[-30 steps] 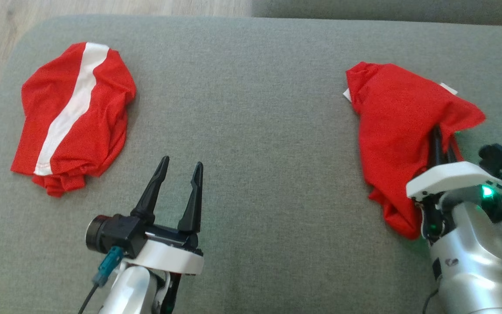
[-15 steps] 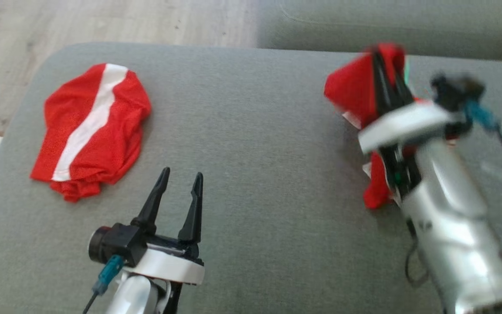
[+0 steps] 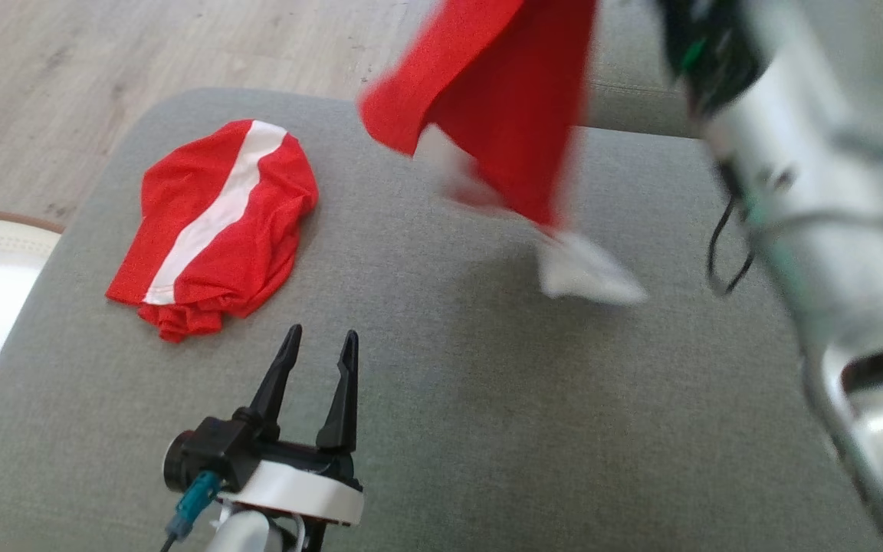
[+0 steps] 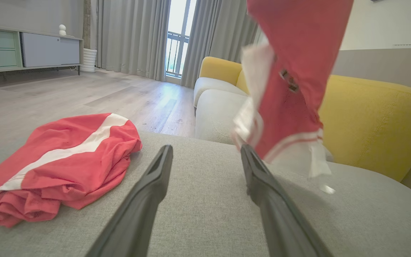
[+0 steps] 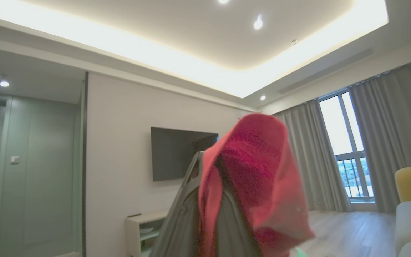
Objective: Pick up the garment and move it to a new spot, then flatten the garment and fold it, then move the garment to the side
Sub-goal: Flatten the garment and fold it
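R pincer [image 5: 207, 171] holds red garment [image 3: 503, 84] up off grey cushion [image 3: 487, 429].
We see R fingers closed tight w/ cloth pinched btwn them and draped over. The garment hangs ahead-right of L pincer [image 3: 319, 337], white lower edge near the cushion; can't tell if touching. L pincer fully open, empty; striped garment [image 3: 219, 222] lies ahead-left of it.

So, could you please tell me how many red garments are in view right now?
2. The striped garment lies crumpled on the left of the grey cushion. The hanging garment dangles in the air from the right pincer. None seems hidden.
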Robot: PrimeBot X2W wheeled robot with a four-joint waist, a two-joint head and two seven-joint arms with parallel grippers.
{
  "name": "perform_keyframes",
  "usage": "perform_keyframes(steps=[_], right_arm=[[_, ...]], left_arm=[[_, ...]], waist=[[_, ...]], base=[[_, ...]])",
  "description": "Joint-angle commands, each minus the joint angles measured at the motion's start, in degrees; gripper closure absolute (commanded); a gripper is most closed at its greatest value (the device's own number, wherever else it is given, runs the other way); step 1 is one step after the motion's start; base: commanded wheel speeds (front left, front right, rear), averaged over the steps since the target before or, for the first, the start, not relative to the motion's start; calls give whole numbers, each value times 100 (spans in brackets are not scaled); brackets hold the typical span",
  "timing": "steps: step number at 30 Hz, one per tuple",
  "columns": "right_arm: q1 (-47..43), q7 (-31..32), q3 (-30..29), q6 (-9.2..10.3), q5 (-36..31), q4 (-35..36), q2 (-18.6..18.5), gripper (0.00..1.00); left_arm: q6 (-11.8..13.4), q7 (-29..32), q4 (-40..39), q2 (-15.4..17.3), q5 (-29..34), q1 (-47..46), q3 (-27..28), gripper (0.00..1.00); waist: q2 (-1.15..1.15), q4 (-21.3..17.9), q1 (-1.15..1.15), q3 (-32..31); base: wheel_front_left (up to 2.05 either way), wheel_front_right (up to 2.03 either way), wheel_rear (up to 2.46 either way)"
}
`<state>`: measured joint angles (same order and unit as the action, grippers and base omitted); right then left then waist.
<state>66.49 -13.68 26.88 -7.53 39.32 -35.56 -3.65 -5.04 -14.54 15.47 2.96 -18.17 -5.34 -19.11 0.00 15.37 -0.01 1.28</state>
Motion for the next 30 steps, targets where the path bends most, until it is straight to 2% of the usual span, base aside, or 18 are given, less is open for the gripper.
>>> perform_keyframes(steps=[1, 4, 7, 11, 15, 19, 20, 21, 25, 30], right_arm=[[300, -72, -190, 4, 3, -34, 78, 100], [386, -110, -592, 4, -333, -487, 72, 100], [105, -114, -1069, 4, -535, -800, -161, 100], [-705, 206, -1417, 4, -725, -1175, -744, 100], [-1601, 560, -1805, 4, -1212, -1810, -1383, 100], [-2045, 667, -2367, 4, -1871, -2606, -1756, 100], [-2075, 656, -2482, 4, -2067, -2782, -1805, 53], [-2071, 599, -2639, 4, -2200, -2922, -1820, 0], [-1940, 293, -3086, 4, -2649, -3129, -1634, 0], [-1869, -8, -3447, 4, -3047, -2713, -1195, 0]], left_arm=[[41, -46, -214, -8, -20, -157, 167, 0], [82, -46, -283, -8, -21, -154, 222, 0], [86, -46, -314, -8, -14, -156, 249, 0], [69, -46, -317, -8, 17, -179, 256, 0], [36, -46, -306, -8, 32, -240, 181, 0], [33, -46, -304, -8, 25, -304, 140, 0], [29, -46, -296, -8, 21, -317, 129, 0], [23, -46, -286, -8, 19, -334, 113, 0], [31, -46, -295, -8, 9, -389, 110, 0], [21, -46, -277, -8, 30, -414, 188, 0]], waist=[[0, -52, 1, 23], [0, -198, 1, 94], [0, -359, 1, 174], [0, -582, 1, 283], [0, -752, 1, 388], [0, -909, 1, 503], [0, -938, 1, 528], [0, -958, 1, 551], [0, -1045, 1, 633], [0, -1129, 1, 637]], base=[[0, 0, 0], [0, 0, 0], [0, 0, 0], [0, 0, 0], [0, 0, 0], [0, 0, 0], [0, 0, 0], [0, 0, 0], [0, 0, 0], [0, 0, 0]])
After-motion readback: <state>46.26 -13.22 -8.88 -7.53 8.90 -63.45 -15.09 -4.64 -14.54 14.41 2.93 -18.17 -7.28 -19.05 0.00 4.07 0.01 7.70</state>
